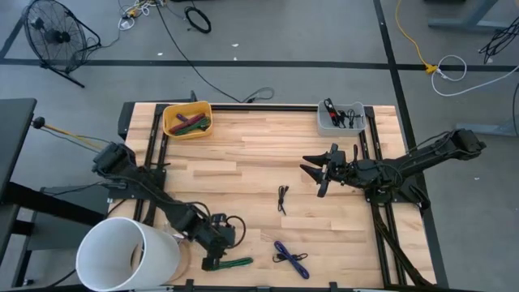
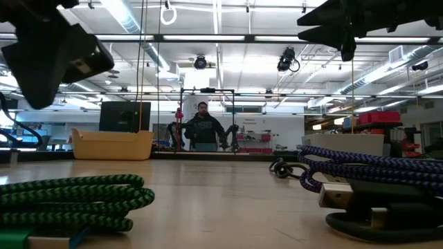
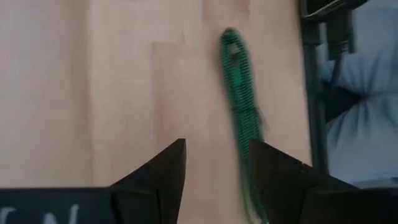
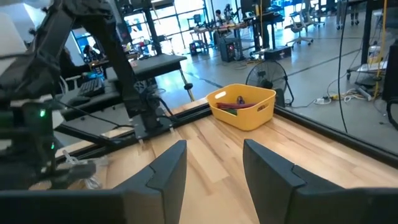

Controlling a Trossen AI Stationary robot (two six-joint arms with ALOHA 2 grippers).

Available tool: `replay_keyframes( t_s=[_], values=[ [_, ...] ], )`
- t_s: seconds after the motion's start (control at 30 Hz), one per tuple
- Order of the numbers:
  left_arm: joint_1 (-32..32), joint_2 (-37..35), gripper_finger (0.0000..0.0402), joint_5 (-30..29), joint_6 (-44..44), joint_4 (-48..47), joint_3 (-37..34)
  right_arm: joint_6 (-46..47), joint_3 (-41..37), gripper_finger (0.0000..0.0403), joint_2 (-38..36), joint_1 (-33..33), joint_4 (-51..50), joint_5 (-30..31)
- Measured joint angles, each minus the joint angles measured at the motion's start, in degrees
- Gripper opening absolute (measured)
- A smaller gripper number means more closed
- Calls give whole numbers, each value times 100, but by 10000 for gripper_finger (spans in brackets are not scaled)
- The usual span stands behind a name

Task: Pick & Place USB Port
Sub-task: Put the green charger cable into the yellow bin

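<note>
A green braided USB cable (image 1: 235, 262) lies coiled on the wood near the table's near edge; it also shows in the low view (image 2: 69, 200). My left gripper (image 1: 212, 258) hovers open just left of it, above the table. In the left wrist view the green cable (image 3: 239, 93) runs past the inner edge of one finger of the open left gripper (image 3: 214, 162). My right gripper (image 1: 320, 169) is open and raised over the table's middle right, facing left (image 4: 211, 162). A blue cable (image 1: 290, 258) and a small black cable (image 1: 281, 197) lie loose on the table.
A yellow bin (image 1: 187, 119) holding cables sits at the far left edge and a grey bin (image 1: 340, 118) with black cables at the far right. A white cylinder (image 1: 126, 255) stands at the near left corner. Bare wood lies between the bins. A person shows beyond the table (image 2: 202, 124).
</note>
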Motion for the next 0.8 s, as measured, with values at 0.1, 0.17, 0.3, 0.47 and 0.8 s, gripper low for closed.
replay_keyframes(
  t_s=[0.1,0.17,0.3,0.47,0.8],
  values=[
    [-115,198,184,27,-174,487,0,139,0,160,0,2,-4,-1],
    [-193,319,183,28,-303,674,0,265,0,160,0,2,-45,-1],
    [-310,514,182,-62,-612,844,0,393,0,160,0,2,-97,0],
    [-347,768,182,-121,-918,913,0,526,0,160,0,0,-141,1],
    [-365,1152,182,62,-1216,1122,15,537,0,160,2,2,-282,47]
  ],
)
